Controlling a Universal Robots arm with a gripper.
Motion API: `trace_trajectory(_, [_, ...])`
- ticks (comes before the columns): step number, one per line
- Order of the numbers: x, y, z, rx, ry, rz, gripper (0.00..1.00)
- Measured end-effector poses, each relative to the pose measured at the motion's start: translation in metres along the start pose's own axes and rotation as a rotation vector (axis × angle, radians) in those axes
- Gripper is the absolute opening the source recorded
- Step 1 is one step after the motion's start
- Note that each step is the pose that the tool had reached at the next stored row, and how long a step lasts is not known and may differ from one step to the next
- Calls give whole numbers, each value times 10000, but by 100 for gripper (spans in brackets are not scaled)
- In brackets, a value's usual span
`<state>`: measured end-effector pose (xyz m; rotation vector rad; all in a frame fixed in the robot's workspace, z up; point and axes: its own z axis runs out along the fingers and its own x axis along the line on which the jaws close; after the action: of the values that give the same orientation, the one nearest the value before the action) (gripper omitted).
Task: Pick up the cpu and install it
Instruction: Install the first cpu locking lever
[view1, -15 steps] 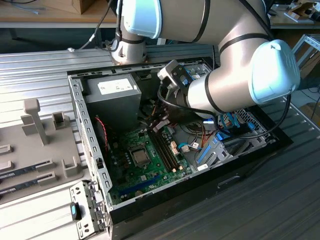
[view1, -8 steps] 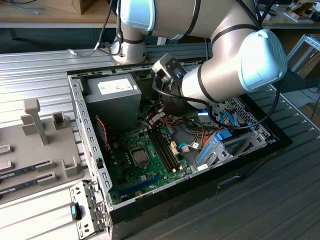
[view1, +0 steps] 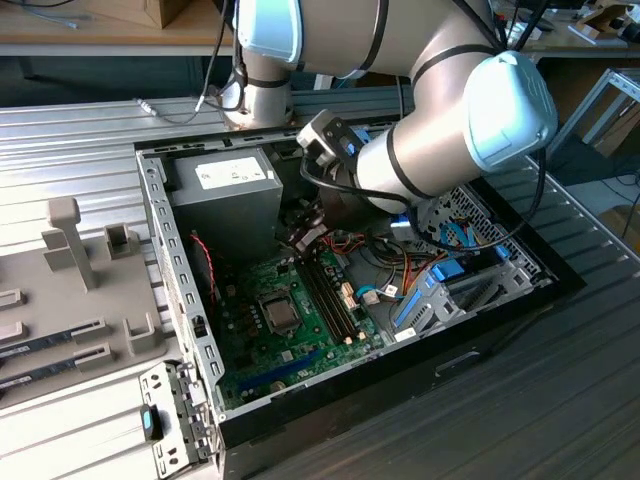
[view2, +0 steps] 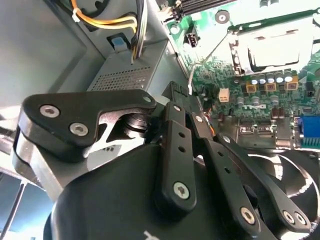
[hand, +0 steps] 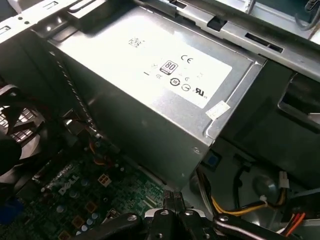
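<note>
Inside the open computer case (view1: 180, 290) lies the green motherboard (view1: 250, 340). A silvery-grey square that looks like the cpu (view1: 281, 315) sits flat within the socket frame (view2: 270, 42). My gripper (view1: 300, 243) hangs above the board near the power supply, up and to the exterior view's right of the socket, well apart from it. In both wrist views its black fingers (view2: 175, 107) are pressed together at the tips (hand: 172, 199). The gripper is shut, with nothing visible between the fingers.
The grey power supply (view1: 225, 185) stands close beside the gripper, with yellow and orange wires (hand: 235, 207) under it. Memory slots (view1: 330, 290) run right of the socket. A black fan (view2: 295, 175), blue cables (view1: 440, 285) and a grey fixture tray (view1: 70, 290) lie around.
</note>
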<state>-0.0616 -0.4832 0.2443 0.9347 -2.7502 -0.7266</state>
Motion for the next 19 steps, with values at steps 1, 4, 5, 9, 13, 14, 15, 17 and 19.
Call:
trace_trajectory(1, [-13,11,15,58,48,4,11])
trace_trajectory(4, [-44,36,55,286,254,-4,11])
trace_trajectory(5, [-48,35,68,327,294,-11,11])
trace_trajectory(9, [-46,34,71,555,483,11,11])
trace_trajectory(13, [-47,35,70,1086,877,150,11])
trace_trajectory(14, [-46,35,69,1304,1039,210,11])
trace_trajectory(15, [-46,35,70,1492,1178,259,11])
trace_trajectory(17, [-46,34,69,1876,1458,368,11])
trace_trajectory(19, [-45,34,69,2154,1661,453,11])
